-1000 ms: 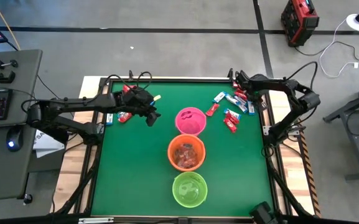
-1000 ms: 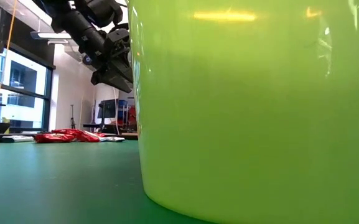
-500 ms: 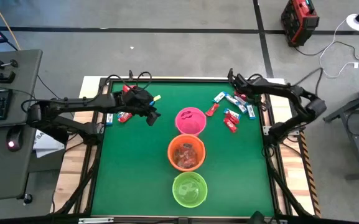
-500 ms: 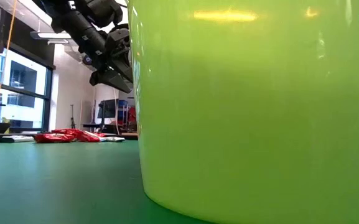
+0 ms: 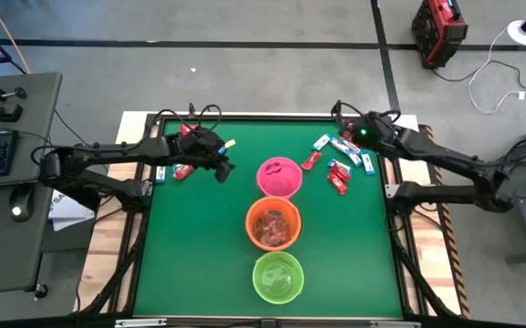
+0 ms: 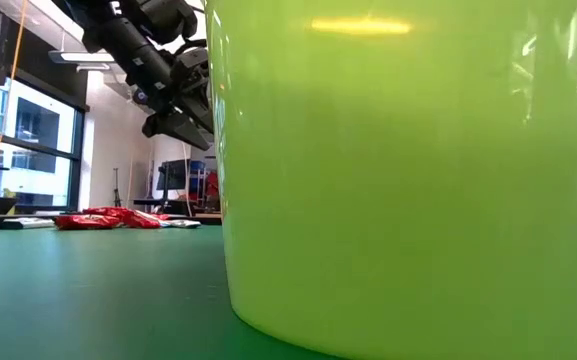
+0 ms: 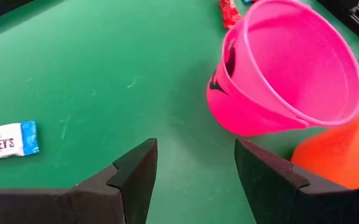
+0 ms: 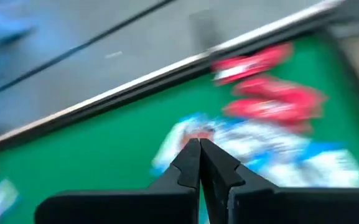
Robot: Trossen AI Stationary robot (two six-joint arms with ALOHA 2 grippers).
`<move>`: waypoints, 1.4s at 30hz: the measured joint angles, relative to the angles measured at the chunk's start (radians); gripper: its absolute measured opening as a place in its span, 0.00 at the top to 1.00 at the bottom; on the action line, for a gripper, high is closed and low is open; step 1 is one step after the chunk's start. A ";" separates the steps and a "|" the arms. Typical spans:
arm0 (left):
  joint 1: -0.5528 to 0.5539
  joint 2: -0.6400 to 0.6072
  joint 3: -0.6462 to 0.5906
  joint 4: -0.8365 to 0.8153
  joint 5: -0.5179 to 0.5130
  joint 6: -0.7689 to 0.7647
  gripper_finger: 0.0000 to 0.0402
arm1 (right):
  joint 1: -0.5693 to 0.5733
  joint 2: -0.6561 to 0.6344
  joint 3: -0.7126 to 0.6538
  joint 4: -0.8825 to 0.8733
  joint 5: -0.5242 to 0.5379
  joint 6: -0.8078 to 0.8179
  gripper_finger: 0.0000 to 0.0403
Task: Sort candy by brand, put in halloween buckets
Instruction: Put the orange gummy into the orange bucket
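Jaws shut with nothing visibly between them, our right gripper [image 8: 199, 163] hangs over the candy pile [image 5: 340, 157] just beside the pink bucket [image 5: 279, 177]. Our left gripper [image 7: 195, 180] waits open and empty on that bucket's other side, near more candy [image 5: 179, 169]. We judge the closed fingers may only push wrappers aside, or knock packets off the green table [image 5: 199, 246], unless they reopen before descending.

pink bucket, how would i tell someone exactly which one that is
On the green table, three round buckets stand in a row down the middle. The pink bucket is at the far end, next to the orange bucket, with the lime green bucket at the near end. It alone is pink and looks empty.
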 joint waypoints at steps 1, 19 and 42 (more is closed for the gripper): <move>0.000 0.000 0.000 0.000 -0.006 -0.010 0.49 | 0.040 -0.014 0.000 0.047 -0.036 -0.031 1.00; 0.000 0.000 0.000 0.010 -0.076 -0.077 0.49 | 0.686 0.217 0.003 0.905 -0.556 -0.114 1.00; 0.000 0.000 0.000 0.005 -0.064 -0.073 0.49 | 0.713 0.491 0.334 0.384 -0.630 -0.376 0.89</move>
